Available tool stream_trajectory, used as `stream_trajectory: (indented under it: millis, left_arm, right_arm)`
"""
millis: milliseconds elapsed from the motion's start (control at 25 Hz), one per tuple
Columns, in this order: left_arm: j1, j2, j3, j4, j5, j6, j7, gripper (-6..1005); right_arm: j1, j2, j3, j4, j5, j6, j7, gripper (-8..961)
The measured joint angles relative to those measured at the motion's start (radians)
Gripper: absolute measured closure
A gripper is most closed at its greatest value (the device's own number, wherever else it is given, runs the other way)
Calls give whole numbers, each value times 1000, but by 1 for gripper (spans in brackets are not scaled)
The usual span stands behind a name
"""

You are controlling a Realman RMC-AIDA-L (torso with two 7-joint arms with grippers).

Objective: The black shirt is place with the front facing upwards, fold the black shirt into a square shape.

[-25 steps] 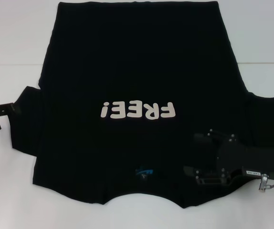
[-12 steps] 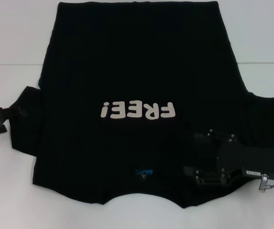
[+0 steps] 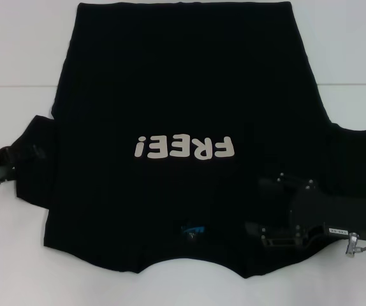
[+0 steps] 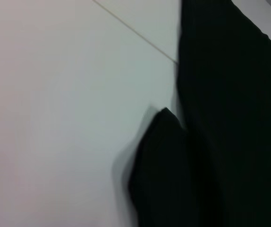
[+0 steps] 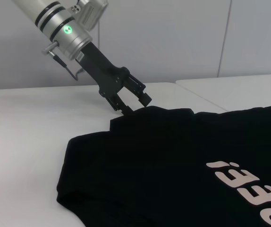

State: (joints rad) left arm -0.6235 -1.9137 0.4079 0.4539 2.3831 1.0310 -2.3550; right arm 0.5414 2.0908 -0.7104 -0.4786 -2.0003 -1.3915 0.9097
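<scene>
The black shirt [image 3: 183,76] lies spread front-up on the white table [image 3: 17,57]. Its cream "FREE!" lettering [image 3: 184,147] reads upside down from my head, and the blue neck label [image 3: 192,231] is near the front edge. My left gripper [image 3: 6,163] is at the outer edge of the left sleeve [image 3: 36,159]. In the right wrist view the left gripper [image 5: 136,105] stands open with its fingertips at the sleeve hem. My right gripper [image 3: 257,205] hovers open over the shirt's right shoulder. The left wrist view shows the sleeve [image 4: 164,165] beside bare table.
A thin seam [image 3: 11,85] runs across the white table on the left. Bare tabletop [image 3: 355,64] lies on both sides of the shirt. A grey wall [image 5: 173,38] stands behind the table in the right wrist view.
My left gripper has moved right and slightly down, up to the left sleeve's edge, and the sleeve's edge has shifted a little. The right gripper has stayed still.
</scene>
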Motion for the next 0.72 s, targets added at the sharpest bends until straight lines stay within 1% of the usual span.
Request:
stream_trajectory:
  millis: [240,720]
  left_arm:
    - [-14,1,0,-19,3,4,2,168]
    - [-15,7,-8,-20,-7,26,7,183]
  right_arm:
    - [0,0,-1,0,0,0,0,8]
    - [-2,0,-1,0,0,-2,9,8]
